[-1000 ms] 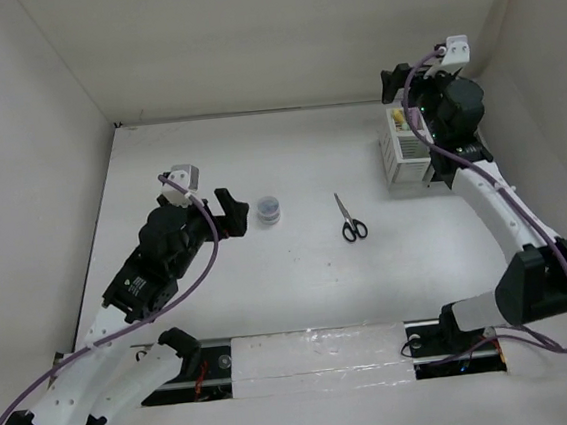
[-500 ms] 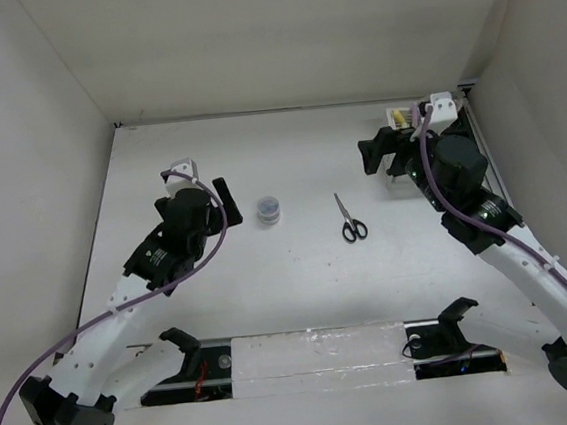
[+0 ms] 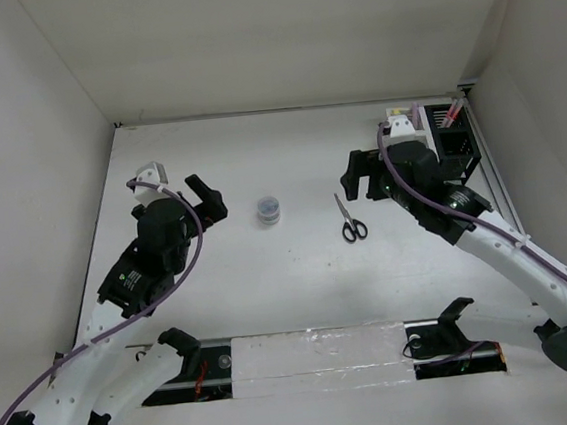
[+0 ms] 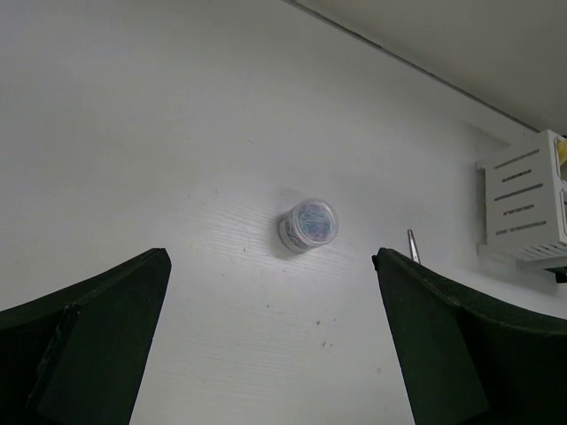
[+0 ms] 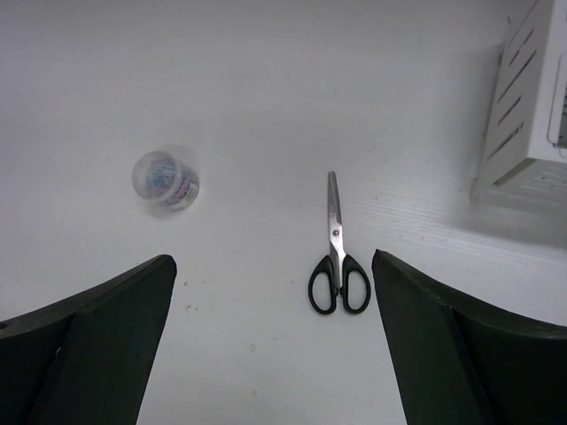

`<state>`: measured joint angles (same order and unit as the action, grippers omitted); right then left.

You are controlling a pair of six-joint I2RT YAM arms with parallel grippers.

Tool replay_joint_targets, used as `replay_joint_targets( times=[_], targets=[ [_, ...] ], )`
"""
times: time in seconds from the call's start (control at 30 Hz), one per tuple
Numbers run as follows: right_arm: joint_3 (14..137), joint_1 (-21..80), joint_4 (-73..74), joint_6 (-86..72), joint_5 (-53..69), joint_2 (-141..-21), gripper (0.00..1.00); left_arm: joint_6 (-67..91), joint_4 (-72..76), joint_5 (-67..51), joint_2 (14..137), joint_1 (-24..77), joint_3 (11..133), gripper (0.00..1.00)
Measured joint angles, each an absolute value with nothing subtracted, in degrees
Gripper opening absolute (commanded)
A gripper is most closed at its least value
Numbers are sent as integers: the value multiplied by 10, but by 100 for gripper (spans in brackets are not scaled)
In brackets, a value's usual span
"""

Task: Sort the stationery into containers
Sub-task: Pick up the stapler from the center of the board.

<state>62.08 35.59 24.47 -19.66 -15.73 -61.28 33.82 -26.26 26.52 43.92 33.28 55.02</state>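
Overhead view bright, even; diffuse light from above. White table (image 3: 300,281) and walls (image 3: 26,147) low contrast, near washed out. Shadows soft, short: faint under tub (image 3: 270,210) and scissors (image 3: 351,222). Glare specks on tape strip (image 3: 317,355) at near edge. Both my wrist views dimmer, grey. Right wrist view: tub slightly smeared, scissors sharp. My left fingers (image 4: 80,354) and right fingers (image 5: 89,354) close to lens, black, soft-edged, no detail.

White table (image 3: 220,279), black-handled scissors (image 3: 351,221) near centre, small round tub (image 3: 270,210) left of them, white organizer (image 5: 523,115), black organizer (image 3: 455,144) far right
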Motion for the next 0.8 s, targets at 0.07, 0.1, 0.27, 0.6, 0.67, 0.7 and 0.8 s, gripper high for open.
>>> replay_joint_targets(
  times=[0.07,0.1,0.27,0.6,0.67,0.7,0.8],
  targets=[
    [621,353,251,-200,-150,-634,97,335,-262,272,437,333,550,100],
    [620,352,256,-203,-150,-644,96,332,-262,274,437,333,550,100],
    [592,343,270,-229,-163,-666,94,326,-260,260,452,333,550,100],
    [571,281,296,-227,-156,-701,86,324,-274,233,539,333,554,100],
    [571,262,297,-227,-149,-724,83,329,-281,229,546,333,560,100],
    [571,254,299,-227,-147,-737,83,330,-281,226,548,333,563,100],
    [571,236,309,-227,-144,-778,74,331,-281,215,554,333,566,100]
  ],
)
